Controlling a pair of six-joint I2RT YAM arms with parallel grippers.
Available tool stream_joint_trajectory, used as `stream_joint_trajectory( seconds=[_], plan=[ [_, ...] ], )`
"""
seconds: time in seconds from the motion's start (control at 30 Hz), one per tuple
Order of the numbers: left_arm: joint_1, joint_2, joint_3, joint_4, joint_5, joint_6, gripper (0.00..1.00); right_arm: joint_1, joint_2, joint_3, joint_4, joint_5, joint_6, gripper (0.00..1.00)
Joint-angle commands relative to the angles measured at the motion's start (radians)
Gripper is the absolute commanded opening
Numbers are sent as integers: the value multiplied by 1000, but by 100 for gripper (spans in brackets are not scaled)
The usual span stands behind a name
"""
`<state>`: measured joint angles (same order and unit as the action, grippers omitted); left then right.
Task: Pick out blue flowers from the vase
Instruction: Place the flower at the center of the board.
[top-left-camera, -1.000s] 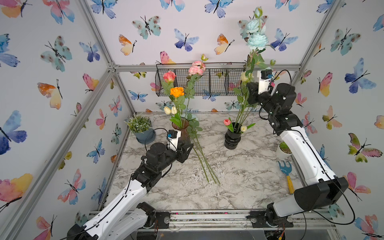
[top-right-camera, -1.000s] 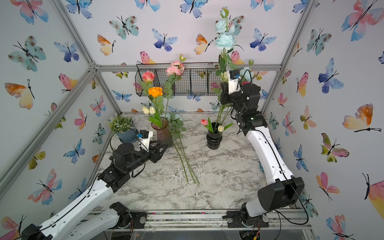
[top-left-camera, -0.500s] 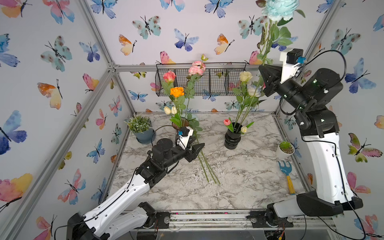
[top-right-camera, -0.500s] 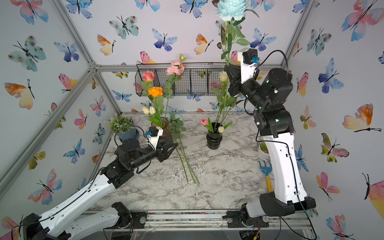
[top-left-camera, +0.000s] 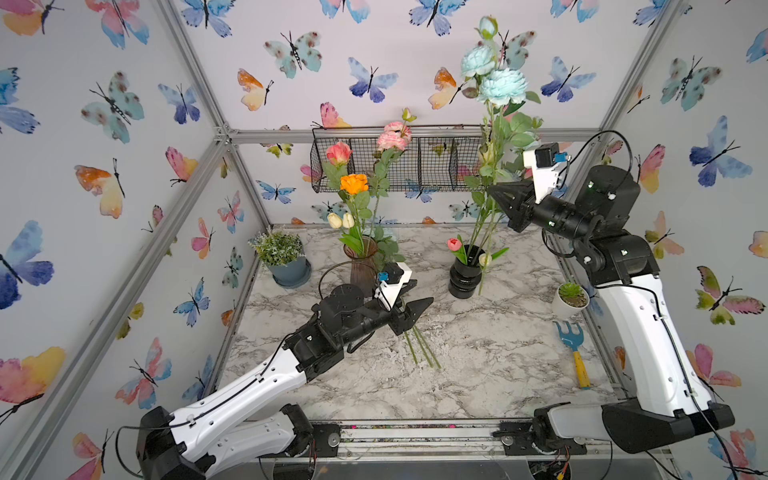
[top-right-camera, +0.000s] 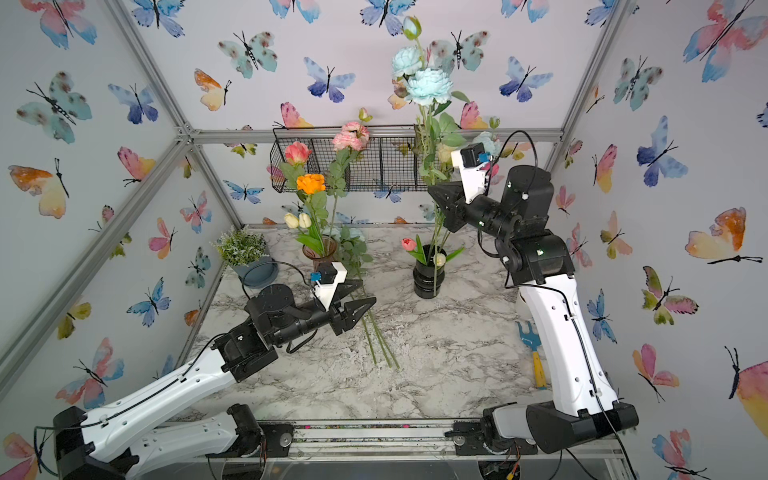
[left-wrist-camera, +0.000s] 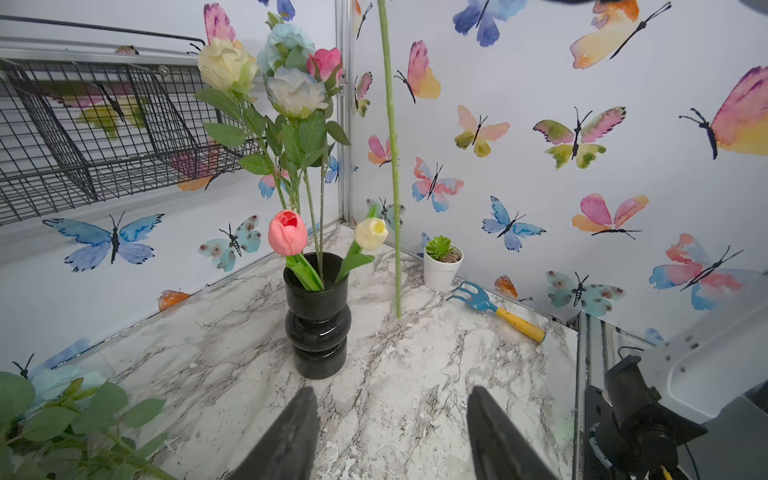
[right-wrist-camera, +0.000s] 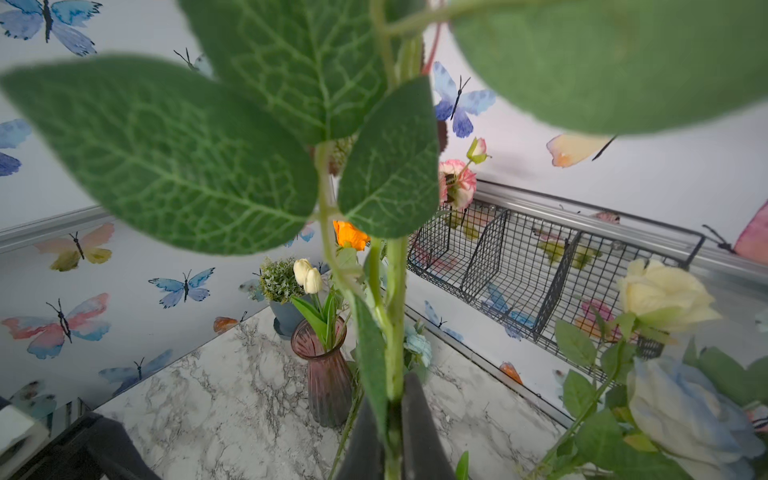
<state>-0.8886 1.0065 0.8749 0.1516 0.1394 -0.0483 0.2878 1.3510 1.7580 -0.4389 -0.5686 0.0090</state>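
Two arms reach over the marble table. The right arm stands tall and bends at the top. Its right gripper points in toward the middle. Its jaws are pinched tight on the green stem of a tall blue flower. The left arm lies low and stretched out over the table. The left gripper points at the black vase. Its jaws are about half way apart, with nothing between them.

The tall blue flower stands almost straight up. Its blue blooms are at the top, high above the gripper, and its long stem runs down. The bottom end is outside the black vase, just beside it, low by the table. I cannot tell if it touches.

The black vase holds a pink tulip, a small cream tulip, a cream-yellow rose, a white rose with blue edges and a pink rosebud. The brown glass vase holds an orange flower, pink flowers and two white tulips. More blue flowers lie flat on the table beside that vase.
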Motion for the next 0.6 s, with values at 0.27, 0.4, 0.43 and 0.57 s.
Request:
stream_joint_trajectory(
  seconds=[0.27, 0.4, 0.43, 0.57],
  plan=[
    [-16, 87, 34, 127, -11, -6, 58, 113, -43, -32, 35, 65, 30, 4],
    [-18, 87, 11, 165, 16, -18, 58, 169, -77, -147, 112, 86, 52, 4],
    [-18, 89, 5, 170, 26, -22, 58, 177, -89, -183, 135, 88, 62, 3],
    [-22, 114, -7, 179, 35, -30, 58, 215, -94, -274, 207, 94, 93, 3]
  ],
)
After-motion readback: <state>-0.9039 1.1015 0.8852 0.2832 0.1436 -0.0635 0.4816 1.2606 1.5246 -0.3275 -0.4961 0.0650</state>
